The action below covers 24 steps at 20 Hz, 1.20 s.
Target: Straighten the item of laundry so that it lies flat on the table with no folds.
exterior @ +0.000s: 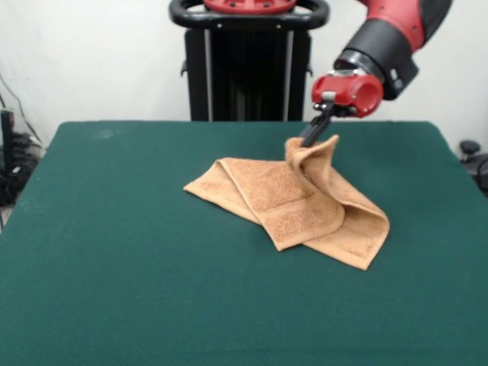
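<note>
The orange-tan towel [293,202] lies folded and bunched on the dark green table [114,252], right of the middle in the front view. A woven band shows on its upper fold. My gripper [309,140] comes down from the red and black arm at the top right and is shut on a raised corner of the towel. That corner is pulled up into a peak above the cloth. The rest of the towel hangs down from the peak and rests on the table in overlapping layers.
The black pedestal [248,65] stands at the table's far side. Dark cables and gear [11,164] sit off the left edge, and a dark object [474,156] off the right edge.
</note>
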### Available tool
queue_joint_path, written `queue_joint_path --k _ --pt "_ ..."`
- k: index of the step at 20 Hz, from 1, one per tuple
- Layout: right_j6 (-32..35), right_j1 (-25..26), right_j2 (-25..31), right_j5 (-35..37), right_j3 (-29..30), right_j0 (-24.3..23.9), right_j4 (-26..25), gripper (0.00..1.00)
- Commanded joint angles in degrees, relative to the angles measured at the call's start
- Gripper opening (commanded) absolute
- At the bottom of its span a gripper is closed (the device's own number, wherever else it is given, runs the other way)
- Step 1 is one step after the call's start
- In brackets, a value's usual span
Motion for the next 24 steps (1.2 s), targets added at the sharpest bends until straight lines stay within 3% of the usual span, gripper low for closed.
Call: queue_joint_path --k 1,4,9,13,17,20,24 --pt "12.62 0.05 6.93 3.24 5.28 -0.47 3.05 0.00" --pt "11.65 -0.72 8.08 5.70 5.92 0.48 4.69 0.00" --pt "14.53 -7.80 14.75 11.66 9.25 -6.40 -5.27 0.00" --pt "14.57 -11.44 18.47 14.08 11.15 -9.36 -7.47 0.00" --pt "15.56 -14.45 24.27 14.84 12.58 -14.94 -13.26 0.00" --pt "18.24 -17.34 32.59 14.87 14.88 -22.93 -20.47 0.00" --pt "19.83 -19.49 38.74 16.21 16.71 -27.73 -23.77 0.00"
